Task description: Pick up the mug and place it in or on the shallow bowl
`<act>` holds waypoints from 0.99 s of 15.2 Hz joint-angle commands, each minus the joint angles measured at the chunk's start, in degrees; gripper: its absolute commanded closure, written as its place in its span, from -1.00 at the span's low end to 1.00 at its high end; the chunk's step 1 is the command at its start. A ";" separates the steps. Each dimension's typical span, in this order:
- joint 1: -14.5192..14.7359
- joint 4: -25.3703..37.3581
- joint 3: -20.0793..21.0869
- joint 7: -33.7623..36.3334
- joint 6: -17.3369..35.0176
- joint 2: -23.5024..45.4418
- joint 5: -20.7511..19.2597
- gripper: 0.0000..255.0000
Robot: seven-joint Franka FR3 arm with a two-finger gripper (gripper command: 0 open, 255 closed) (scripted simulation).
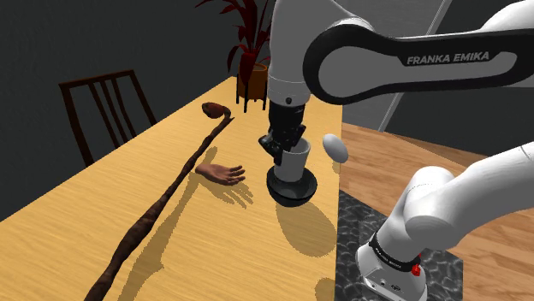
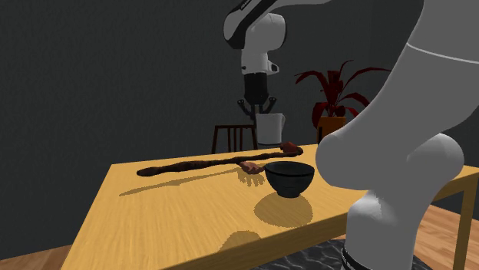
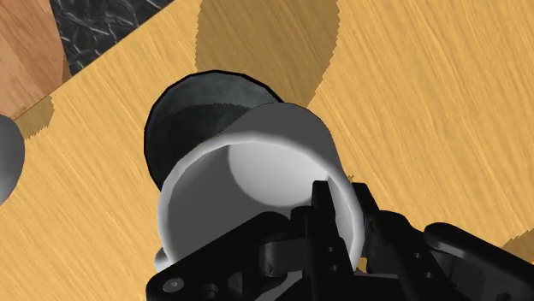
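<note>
Mug's up in the air, bowl right underneath it

The one white mug (image 1: 295, 162) is upright, mouth up, and pinched by its wall between the gripper (image 3: 342, 214) fingers, one inside the rim and one outside, closed down to just that wall. It hangs clear above the one dark shallow bowl (image 1: 292, 190), which sits near the table (image 1: 103, 222) edge on the stand's side. In the wrist view the bowl peeks out past the mug's far side, so I'd guess the drop is straight down along the mug's axis, maybe with a small nudge that way. Also on the table: one long brown stick (image 1: 163, 205), one model hand (image 1: 222, 174), and one white egg-shaped thing (image 1: 335, 147) at that same edge.
</note>
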 commanded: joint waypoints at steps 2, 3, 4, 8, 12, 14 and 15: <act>-1.43 -1.02 -3.51 -4.42 -0.33 -1.17 -1.59 1.00; -1.91 -1.27 -4.67 -5.84 -0.48 -1.52 -2.15 1.00; -2.42 -1.47 -5.81 -7.25 -0.62 -1.81 -2.73 1.00; -3.41 -3.21 -7.99 -10.02 0.69 -2.18 -3.88 1.00; -3.31 -6.18 -7.72 -9.92 3.79 -2.04 -3.71 1.00; -3.27 -7.60 -7.57 -9.86 5.37 -1.89 -3.63 1.00; -3.25 -8.30 -7.49 -9.82 6.16 -1.79 -3.59 1.00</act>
